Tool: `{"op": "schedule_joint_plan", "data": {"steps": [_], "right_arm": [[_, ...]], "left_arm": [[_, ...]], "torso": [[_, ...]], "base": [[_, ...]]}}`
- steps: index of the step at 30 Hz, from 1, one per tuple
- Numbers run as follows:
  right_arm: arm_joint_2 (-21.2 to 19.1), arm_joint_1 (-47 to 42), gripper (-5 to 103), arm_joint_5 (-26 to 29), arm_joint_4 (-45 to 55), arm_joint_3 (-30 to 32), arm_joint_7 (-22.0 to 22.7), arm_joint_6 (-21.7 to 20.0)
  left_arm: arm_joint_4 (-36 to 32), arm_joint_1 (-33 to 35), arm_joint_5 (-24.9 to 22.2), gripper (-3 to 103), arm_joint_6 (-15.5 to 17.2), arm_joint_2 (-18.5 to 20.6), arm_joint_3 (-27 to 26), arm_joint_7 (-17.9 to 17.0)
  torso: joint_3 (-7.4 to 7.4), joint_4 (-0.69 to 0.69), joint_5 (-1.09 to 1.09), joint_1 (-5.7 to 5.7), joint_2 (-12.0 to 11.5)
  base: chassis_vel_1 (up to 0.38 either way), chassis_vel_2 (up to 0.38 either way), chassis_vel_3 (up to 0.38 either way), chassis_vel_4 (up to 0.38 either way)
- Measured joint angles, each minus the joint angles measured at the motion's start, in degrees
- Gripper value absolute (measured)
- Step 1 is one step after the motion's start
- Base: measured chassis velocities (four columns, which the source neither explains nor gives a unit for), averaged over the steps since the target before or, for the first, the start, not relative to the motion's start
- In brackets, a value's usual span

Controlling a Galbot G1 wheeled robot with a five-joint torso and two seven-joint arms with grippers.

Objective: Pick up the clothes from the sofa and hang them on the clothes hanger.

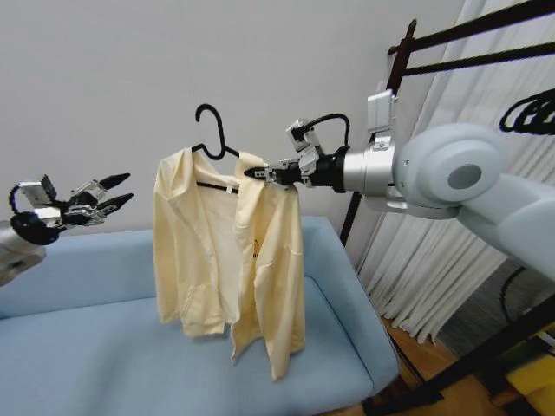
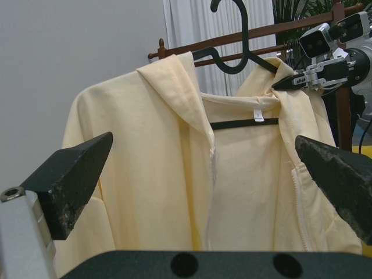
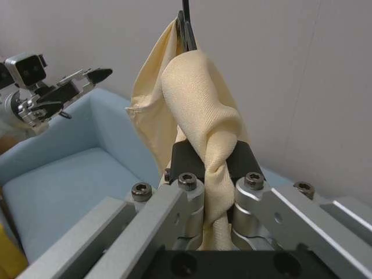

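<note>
The right tool (image 3: 212, 161) had its two black pads clamped on a twisted rope of the yellow hoodie (image 3: 197, 99). The cloth rose from the pinch to the thin black hanger (image 3: 186, 26) above it. Farther off, the left tool (image 3: 87, 93) hung over the blue sofa (image 3: 75, 186), fingers spread, with the grey wall (image 3: 290, 70) behind.

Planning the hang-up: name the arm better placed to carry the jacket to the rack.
Right: the right gripper grips the jacket on its hanger, near the rack. The left gripper is open, apart.
</note>
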Motion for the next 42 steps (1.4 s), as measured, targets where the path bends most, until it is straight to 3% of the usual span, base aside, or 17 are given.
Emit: {"op": "schedule_joint_plan", "data": {"steps": [3,7,9,11,14,15,16,18,19,22,24,25,28,31,35,42], "right_arm": [[0.2,-1.7,4,-0.8,-0.2,3.2,2.0,0.6],[1.0,-2.0,4,-0.4,-0.2,5.9,7.9,0.0],[2.4,-0.6,4,3.5,0.1,8.2,15.8,-2.3],[2.7,-0.1,4,4.2,0.2,8.5,17.5,-2.6],[4.4,2.2,4,6.7,0.1,8.7,27.1,-2.4],[5.2,3.2,4,7.6,-0.3,8.6,32.2,-1.2],[5.2,3.2,4,7.6,-0.3,8.6,32.2,-1.2],[6.8,4.7,4,9.7,-1.1,8.5,39.7,1.4],[6.8,4.7,4,9.7,-1.1,8.5,39.7,1.4],[9.5,8.1,4,17.3,-3.1,9.1,50.7,6.9],[10.5,10.1,4,19.9,-4.2,9.2,55.0,9.4],[10.5,10.1,4,19.9,-4.2,9.2,55.0,9.4],[12.6,14.7,4,21.9,-7.2,7.8,60.4,13.1],[13.6,16.5,4,21.5,-9.3,6.0,61.7,14.1],[17.4,20.5,4,13.7,-17.6,-1.2,63.3,15.1],[22.7,22.9,4,4.3,-28.4,-6.1,63.6,15.5]], "left_arm": [[-1.2,0.2,-0.3,100,0.0,-0.5,-0.7,-1.6],[-2.6,0.9,-0.6,100,0.0,-1.2,-1.1,-3.6],[-3.8,1.6,-0.7,100,0.0,-2.3,-1.6,-4.8],[-4.0,1.8,-0.6,100,0.0,-2.6,-1.7,-5.0],[-5.5,2.6,0.0,100,-0.2,-4.0,-1.9,-6.7],[-6.2,2.7,0.2,100,-0.3,-4.7,-2.0,-7.9],[-6.2,2.7,0.2,100,-0.3,-4.7,-2.0,-7.9],[-7.3,3.0,0.4,100,-0.4,-5.4,-2.3,-9.9],[-7.3,3.0,0.4,100,-0.4,-5.4,-2.3,-9.9],[-8.4,3.6,0.1,100,-0.7,-6.0,-2.9,-11.9],[-8.5,3.9,-0.1,100,-0.7,-6.0,-3.4,-12.3],[-8.5,3.9,-0.1,100,-0.7,-6.0,-3.4,-12.3],[-8.6,4.3,-0.5,100,-0.6,-6.0,-4.3,-12.9],[-8.6,4.6,-0.5,100,-0.6,-6.0,-4.4,-12.9],[-8.3,4.7,0.5,100,-0.5,-6.6,-4.0,-12.7],[-7.3,4.2,0.9,100,-0.5,-7.1,-3.6,-12.5]], "torso": [[0.00,0.00,0.01,0.00,0.0],[0.00,0.00,0.01,0.00,0.0],[0.00,0.00,0.01,0.00,0.0],[0.00,0.00,0.00,0.00,0.0],[0.00,0.01,-0.01,0.00,0.0],[0.00,0.00,-0.01,0.00,0.0],[0.00,0.00,-0.01,0.00,0.0],[0.00,0.00,0.00,0.00,0.0],[0.00,0.00,0.00,0.00,0.0],[0.01,0.00,0.00,0.00,0.0],[0.00,0.01,-0.01,0.00,0.0],[0.00,0.01,-0.01,0.00,0.0],[0.00,-0.01,-0.01,-0.01,0.0],[0.00,-0.01,-0.01,0.00,0.0],[0.00,0.00,0.00,0.00,0.0],[0.01,0.01,-0.02,0.00,0.0]], "base": [[0.000,0.000,0.000,0.000],[0.000,0.000,0.000,0.000],[0.000,0.000,0.000,0.000],[0.000,0.000,0.000,0.000],[0.000,0.000,0.000,0.000],[0.000,0.000,0.000,0.000],[0.000,0.000,0.000,0.000],[0.000,0.000,0.000,0.000],[0.000,0.000,0.000,0.000],[0.000,0.000,0.000,0.000],[0.000,0.000,0.000,0.000],[0.000,0.000,0.000,0.000],[0.000,0.000,0.000,0.000],[0.000,0.000,0.000,0.000],[0.000,0.000,0.000,0.000],[0.000,0.000,0.000,0.000]]}}
